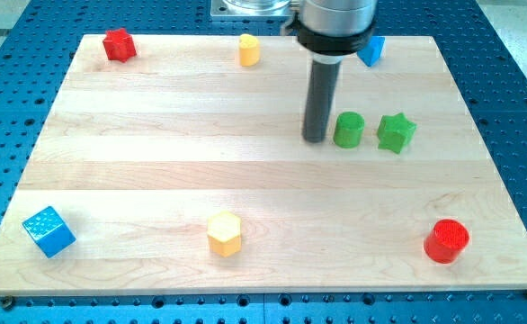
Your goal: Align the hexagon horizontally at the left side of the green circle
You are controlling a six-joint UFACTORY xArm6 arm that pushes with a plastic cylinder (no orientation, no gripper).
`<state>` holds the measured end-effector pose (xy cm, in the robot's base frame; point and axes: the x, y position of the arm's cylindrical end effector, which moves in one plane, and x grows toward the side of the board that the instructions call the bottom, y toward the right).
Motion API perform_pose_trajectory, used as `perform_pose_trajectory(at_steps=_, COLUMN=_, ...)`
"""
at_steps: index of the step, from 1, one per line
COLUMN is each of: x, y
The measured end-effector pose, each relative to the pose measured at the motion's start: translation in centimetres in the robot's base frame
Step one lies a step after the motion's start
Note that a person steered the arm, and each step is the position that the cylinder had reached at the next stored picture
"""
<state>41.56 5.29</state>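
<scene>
The yellow hexagon (225,234) looks light and rigid, well below-left of the green circle (349,130). My tip (315,139), holding nothing, stands just left of that circle; pushing the hexagon's lower-left face seems best

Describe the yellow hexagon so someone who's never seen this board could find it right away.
Start at the wooden board and follow its bottom edge to just left of centre. The yellow hexagon sits there alone, between the blue cube and red cylinder. The other yellow block sits at the top edge.
</scene>
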Motion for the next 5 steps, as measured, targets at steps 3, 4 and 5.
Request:
perform_pose_trajectory(at_steps=3, x=9.4, y=-2.8)
perform_pose_trajectory(at_steps=4, x=13.4, y=1.2)
perform_pose_trajectory(at_steps=5, x=15.0, y=1.9)
